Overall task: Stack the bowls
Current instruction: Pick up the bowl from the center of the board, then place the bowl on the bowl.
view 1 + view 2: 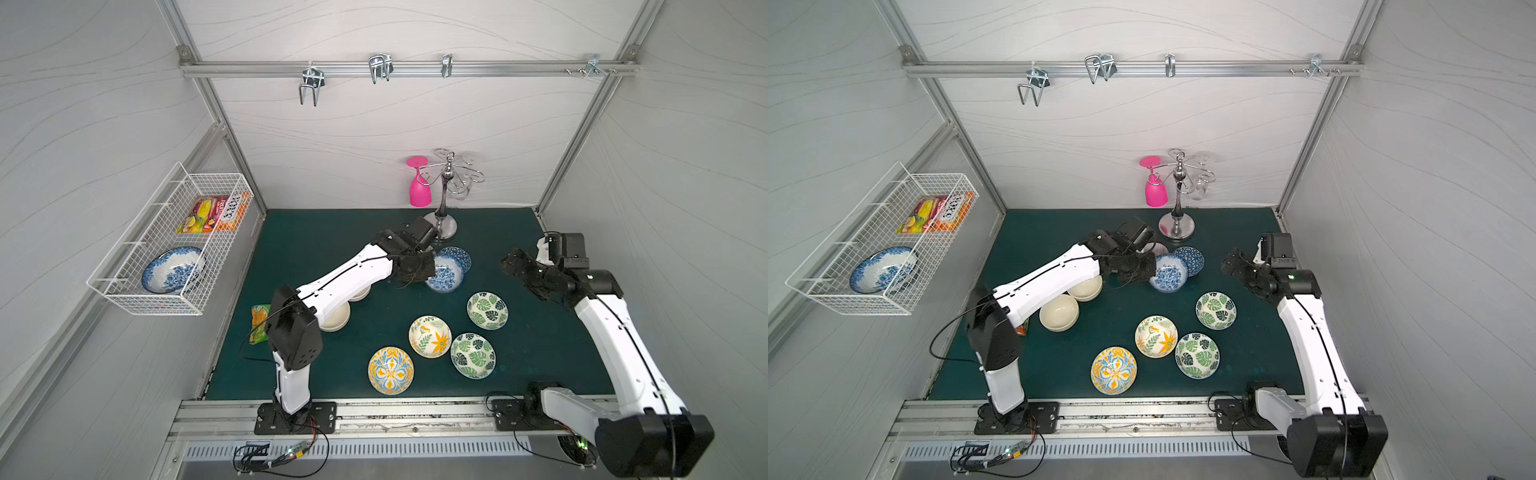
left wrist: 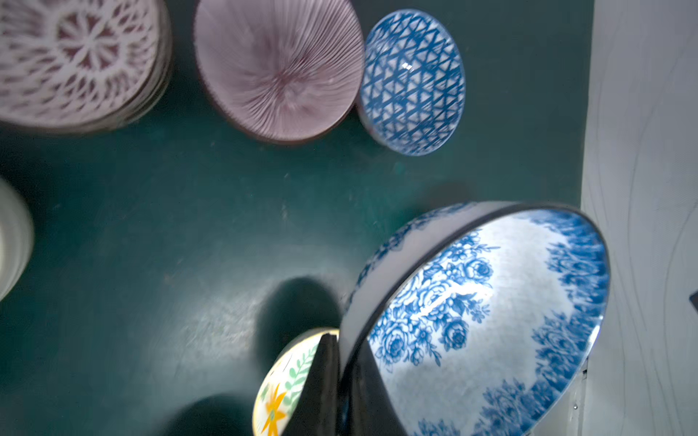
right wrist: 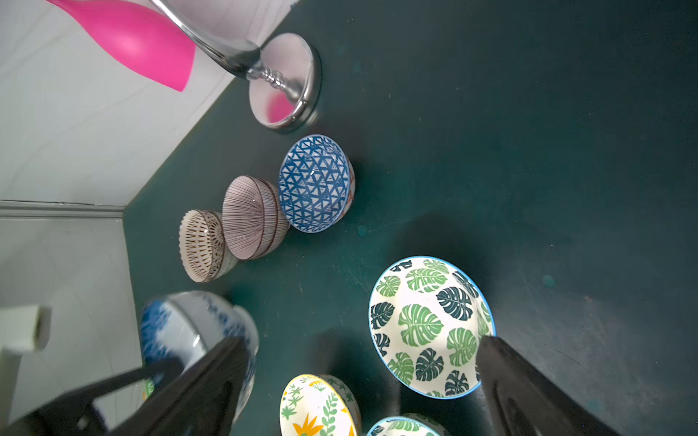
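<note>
- Black jaws of the left gripper [image 2: 337, 362] pinch the rim of the blue floral bowl [image 2: 472, 321]. The bowl is tilted and, I judge, clear of the worktop [image 1: 332, 232].
- The held bowl is near the chrome stand [image 1: 440, 226], on the arm-base side of it, just beside the blue triangle bowl [image 1: 460, 254].
- Other arm: the right gripper [image 3: 360, 339] has its jaws spread wide with nothing between them. It points toward a leaf bowl [image 3: 426, 324], further from the stand.
- Also close to the stand: striped bowl [image 2: 279, 68] and lattice bowl [image 2: 75, 60]. The striped one shows a double rim in the right wrist view, so it's probably a nested pair. The lattice one may be the same, can't confirm.
- Well away from the stand, all single: two cream bowls [image 1: 1059, 312], second leaf bowl [image 1: 473, 355], yellow flower bowl [image 1: 429, 336], yellow-blue bowl [image 1: 390, 370].
- Progress: early. A pair or two nested at most. My guess is the held bowl goes into the triangle bowl next. Everything else is still loose.
</note>
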Controlling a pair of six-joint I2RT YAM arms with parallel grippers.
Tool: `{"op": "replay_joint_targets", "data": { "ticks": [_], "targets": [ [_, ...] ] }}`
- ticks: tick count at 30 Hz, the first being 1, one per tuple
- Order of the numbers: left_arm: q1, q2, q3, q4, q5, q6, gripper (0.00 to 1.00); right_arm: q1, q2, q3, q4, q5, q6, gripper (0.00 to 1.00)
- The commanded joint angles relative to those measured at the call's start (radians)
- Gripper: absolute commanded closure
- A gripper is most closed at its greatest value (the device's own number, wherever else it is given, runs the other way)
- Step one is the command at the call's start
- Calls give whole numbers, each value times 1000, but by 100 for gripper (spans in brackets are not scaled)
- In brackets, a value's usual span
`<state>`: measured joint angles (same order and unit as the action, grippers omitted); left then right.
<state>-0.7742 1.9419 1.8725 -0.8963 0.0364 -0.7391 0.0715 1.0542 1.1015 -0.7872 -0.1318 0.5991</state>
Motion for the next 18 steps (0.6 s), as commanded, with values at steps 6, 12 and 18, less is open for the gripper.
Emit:
{"op": "replay_joint_targets", "data": {
  "ticks": [6, 12, 18],
  "targets": [
    [21, 374, 571, -151, 20, 81, 100, 2, -87, 1, -34, 19, 21, 1],
    [69, 439, 562, 21, 80, 47, 100, 0, -107, -22, -48, -1, 30, 1],
    [76, 472, 551, 140, 112, 55, 100, 1, -121, -45, -40, -19, 32, 1]
  ]
}}
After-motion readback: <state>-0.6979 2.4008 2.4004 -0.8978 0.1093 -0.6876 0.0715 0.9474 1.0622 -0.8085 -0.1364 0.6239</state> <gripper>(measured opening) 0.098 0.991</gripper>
